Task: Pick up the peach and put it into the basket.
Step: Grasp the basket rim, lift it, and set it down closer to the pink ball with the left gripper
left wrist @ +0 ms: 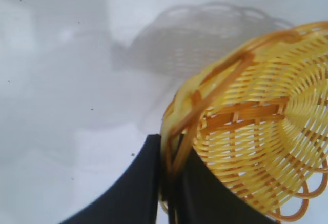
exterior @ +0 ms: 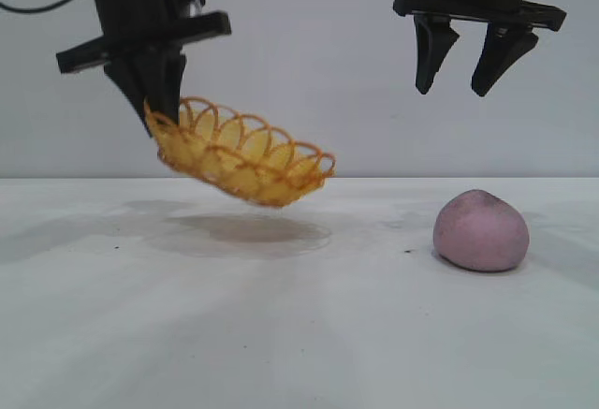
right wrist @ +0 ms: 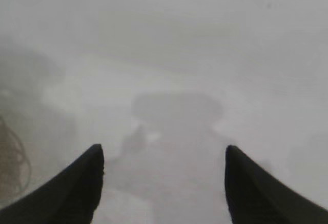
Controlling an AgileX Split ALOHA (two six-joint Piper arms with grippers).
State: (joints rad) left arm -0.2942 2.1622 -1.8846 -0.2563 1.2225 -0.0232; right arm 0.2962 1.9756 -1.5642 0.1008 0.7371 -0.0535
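Above the white surface (exterior: 299,334), the basket (exterior: 239,153) hangs tilted at ten o'clock, its rim clamped by the down-pointing left pincer (exterior: 153,100), seemingly to bring it toward the peach (exterior: 480,231) resting at four o'clock below the open, empty right pincer (exterior: 465,77).

Bare table (exterior: 281,334) all round the peach (exterior: 481,231); nothing between it and the raised basket (exterior: 241,153) well left.

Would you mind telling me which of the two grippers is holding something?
The left gripper: it is shut on the rim of the basket, which hangs tilted above the table. The right gripper hangs open and empty, apart from the peach.
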